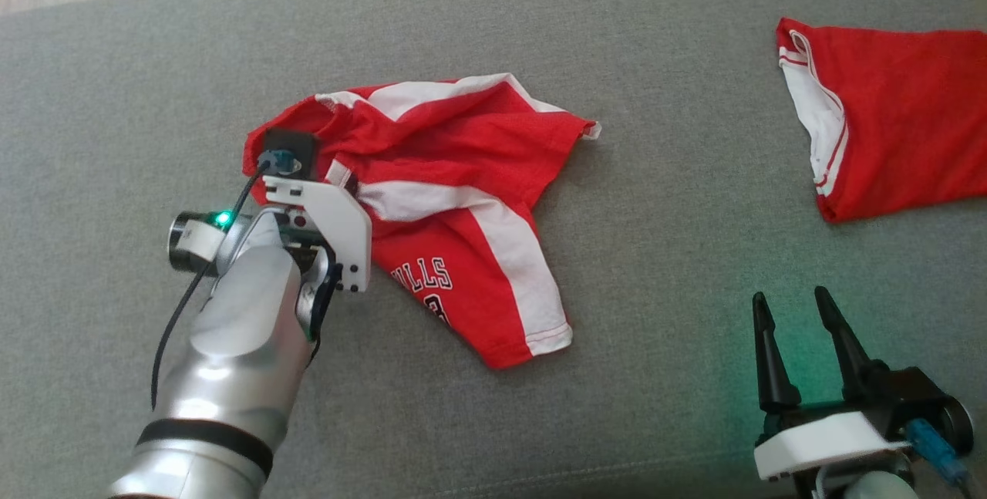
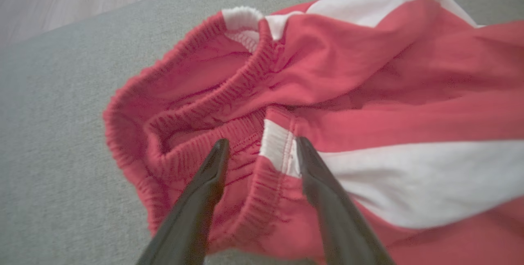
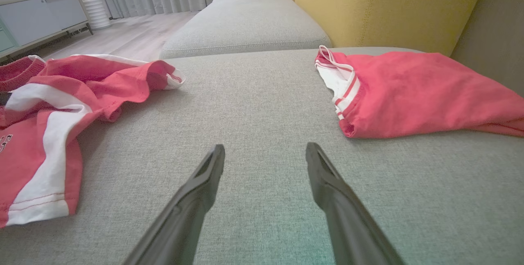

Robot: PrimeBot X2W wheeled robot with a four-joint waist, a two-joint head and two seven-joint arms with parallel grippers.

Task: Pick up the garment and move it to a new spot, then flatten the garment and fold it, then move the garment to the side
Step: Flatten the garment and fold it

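Left hand [image 2: 261, 141] fingers apart, straddling garment [image 1: 463, 152] waistband [image 2: 196, 109], unclamped; right hand [image 1: 791, 295] spread, farther, near sofa [image 1: 655, 59] front edge.

**Supporting surface.** A sofa seat [image 1: 632, 44] upholstered in grey woven fabric spans almost the whole head view. Its far edge runs across the top of the frame, at the upper left. In the right wrist view a second grey cushion [image 3: 245, 23] adjoins the seat at top centre, and a yellow backrest [image 3: 389, 7] rises at the upper right.

**Items lying directly on the seat.**
1. Red shorts [image 1: 463, 198] with white side stripes lie crumpled at centre-left of the head view. The elastic waistband is toward the left, and there is white lettering on the lower leg.
2. A second red garment [image 1: 902, 129] with white trim lies fairly flat at the upper right edge, well apart from the shorts.
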